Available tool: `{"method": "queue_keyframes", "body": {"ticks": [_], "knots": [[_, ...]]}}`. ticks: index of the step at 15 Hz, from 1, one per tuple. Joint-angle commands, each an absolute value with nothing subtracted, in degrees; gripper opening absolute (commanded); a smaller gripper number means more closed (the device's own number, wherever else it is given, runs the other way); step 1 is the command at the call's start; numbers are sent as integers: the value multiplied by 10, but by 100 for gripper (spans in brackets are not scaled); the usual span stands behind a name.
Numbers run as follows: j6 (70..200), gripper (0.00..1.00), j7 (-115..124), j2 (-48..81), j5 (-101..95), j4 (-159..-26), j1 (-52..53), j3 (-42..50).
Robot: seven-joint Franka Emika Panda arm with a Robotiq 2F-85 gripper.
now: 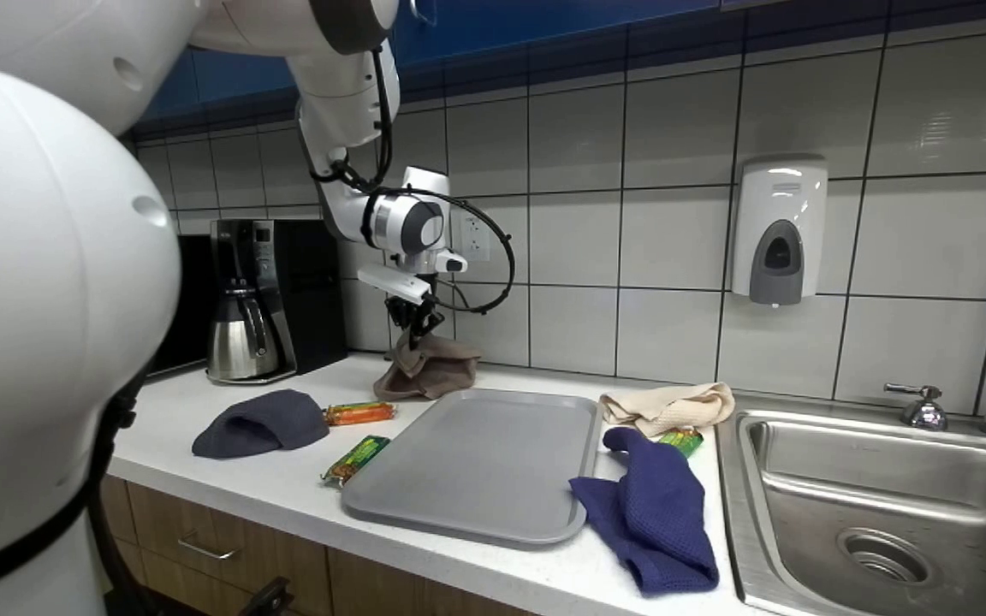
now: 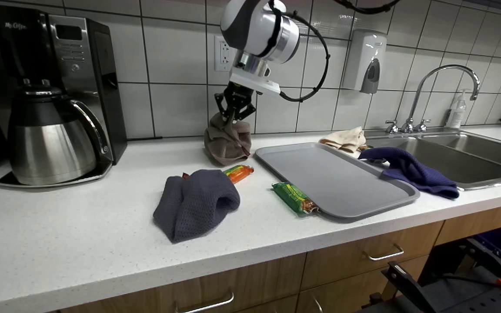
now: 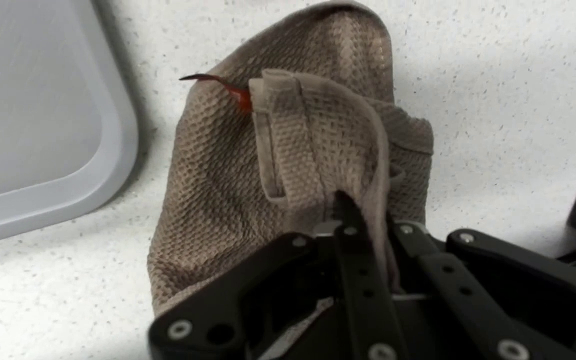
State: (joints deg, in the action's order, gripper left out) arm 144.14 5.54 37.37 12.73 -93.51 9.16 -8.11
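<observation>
In an exterior view, the gripper (image 1: pixel 414 339) is clamped on the brown towel (image 1: pixel 437 371), just beside the gray tray (image 1: pixel 476 462). In an exterior view, the towel sags, presumably light and limp; in the wrist view, its raised fold (image 3: pixel 338 135) suits gripping.

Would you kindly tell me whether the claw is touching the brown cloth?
Touching. The wrist view shows the claw shut on the brown cloth, with a raised fold pinched between its jaws.

Gripper (image 3: pixel 368 215) — partly hidden by brown cloth (image 3: pixel 213 200), sink (image 1: pixel 743 513) — cut off
</observation>
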Motion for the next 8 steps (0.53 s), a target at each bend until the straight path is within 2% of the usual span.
{"method": "queue_keyframes", "body": {"ticks": [1,8], "knots": [[1428,2,50,392,116,-908,94,-85],[1424,2,53,414,109,-898,98,-83]]}}
